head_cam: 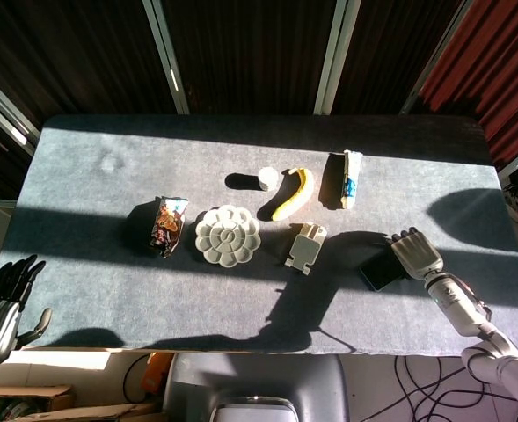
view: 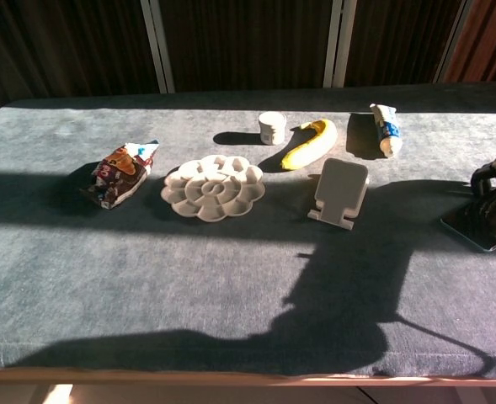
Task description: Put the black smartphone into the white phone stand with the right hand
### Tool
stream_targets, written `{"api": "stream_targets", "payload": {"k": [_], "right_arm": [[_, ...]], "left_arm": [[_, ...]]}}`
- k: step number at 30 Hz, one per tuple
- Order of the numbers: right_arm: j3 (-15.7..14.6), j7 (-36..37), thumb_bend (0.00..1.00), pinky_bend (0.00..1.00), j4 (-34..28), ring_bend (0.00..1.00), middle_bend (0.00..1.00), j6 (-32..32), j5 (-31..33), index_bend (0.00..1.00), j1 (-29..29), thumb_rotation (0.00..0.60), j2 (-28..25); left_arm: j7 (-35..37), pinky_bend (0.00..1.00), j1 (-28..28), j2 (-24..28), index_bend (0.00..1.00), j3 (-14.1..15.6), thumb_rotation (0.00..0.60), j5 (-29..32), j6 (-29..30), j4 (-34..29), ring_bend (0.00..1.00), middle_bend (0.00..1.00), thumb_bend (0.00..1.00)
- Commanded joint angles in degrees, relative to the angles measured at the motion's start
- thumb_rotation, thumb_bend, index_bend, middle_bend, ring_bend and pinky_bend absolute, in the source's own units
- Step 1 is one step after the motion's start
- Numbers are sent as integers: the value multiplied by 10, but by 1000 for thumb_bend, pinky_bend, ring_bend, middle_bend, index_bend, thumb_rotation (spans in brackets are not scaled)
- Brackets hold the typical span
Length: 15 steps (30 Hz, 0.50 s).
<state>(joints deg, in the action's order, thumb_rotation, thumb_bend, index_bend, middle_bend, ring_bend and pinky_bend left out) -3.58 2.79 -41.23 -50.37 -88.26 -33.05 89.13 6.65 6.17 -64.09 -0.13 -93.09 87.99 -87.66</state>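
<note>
the black smartphone [head_cam: 377, 272] lay flat on the grey counter [head_cam: 91, 202] at the right of the frame, in shadow, well apart from the white phone stand [head_cam: 305, 246], which stood upright near the middle. the right hand [head_cam: 416, 254] rested on the phone's right end, fingers pointing toward the top of the frame; whether it actually gripped the phone or only touched it could not be told. in the chest view only a dark edge of that hand [view: 493, 175] showed at the right border, above the phone [view: 478, 232]. the left hand [head_cam: 3, 294] hung off the counter at the lower left corner, fingers spread, holding nothing. beyond the stand lay a banana [head_cam: 295, 193], a small white jar [head_cam: 267, 178] and a tube [head_cam: 352, 178]; to its left sat a flower-shaped palette [head_cam: 228, 235] and a snack packet [head_cam: 168, 224].
</note>
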Motion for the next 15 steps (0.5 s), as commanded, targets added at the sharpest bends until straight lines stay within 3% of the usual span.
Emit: {"api": "stream_targets", "payload": {"k": [1, 8, 15], "right_arm": [[-6, 26, 512, 425, 14, 426, 623, -13, -12, 924, 3, 600, 9], [-4, 26, 501, 453, 10, 488, 668, -71, -31, 970, 7, 600, -1], [17, 1, 491, 456, -40, 499, 683, -122, -29, 984, 11, 600, -31]], "left_arm": [[5, 0, 1, 0, 0, 2, 600, -4, 0, 2, 0, 0, 410], [20, 0, 2, 2, 0, 5, 600, -15, 5, 9, 0, 0, 410], [33, 0, 2, 1, 0, 6, 600, -19, 11, 16, 0, 0, 412]]}}
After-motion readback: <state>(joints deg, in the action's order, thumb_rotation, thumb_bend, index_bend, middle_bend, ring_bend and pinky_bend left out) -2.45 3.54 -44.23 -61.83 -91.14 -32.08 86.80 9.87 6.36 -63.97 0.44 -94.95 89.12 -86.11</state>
